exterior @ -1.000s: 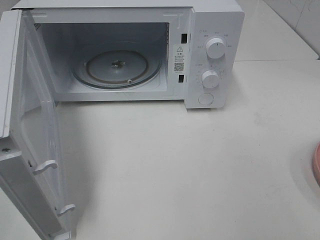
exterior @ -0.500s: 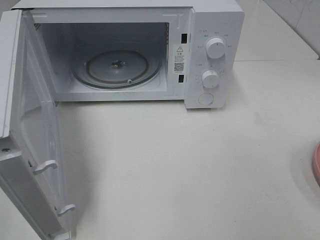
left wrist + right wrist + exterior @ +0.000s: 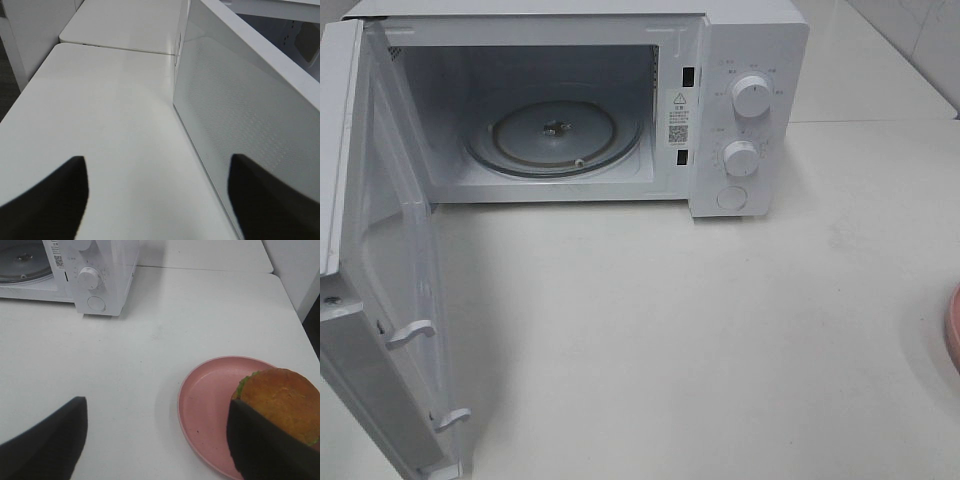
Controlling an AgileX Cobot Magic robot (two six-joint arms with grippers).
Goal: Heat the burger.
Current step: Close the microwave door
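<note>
The burger (image 3: 280,395), with a golden-brown bun and a green lettuce edge, sits on the far side of a round pink plate (image 3: 210,395) in the right wrist view. My right gripper (image 3: 157,440) hangs above the table beside the plate, open, and one finger (image 3: 265,445) overlaps the burger's near edge. The white microwave (image 3: 750,100) stands at the back with its door (image 3: 380,250) swung wide to the left and its glass turntable (image 3: 555,135) bare. My left gripper (image 3: 157,200) is open over the table next to the outer face of the door (image 3: 240,110). Neither gripper shows in the high view.
Only a sliver of the pink plate (image 3: 954,330) shows at the right edge of the high view. The microwave's two knobs (image 3: 751,95) and round button face forward. A seam where two tabletops (image 3: 120,47) meet runs behind the microwave.
</note>
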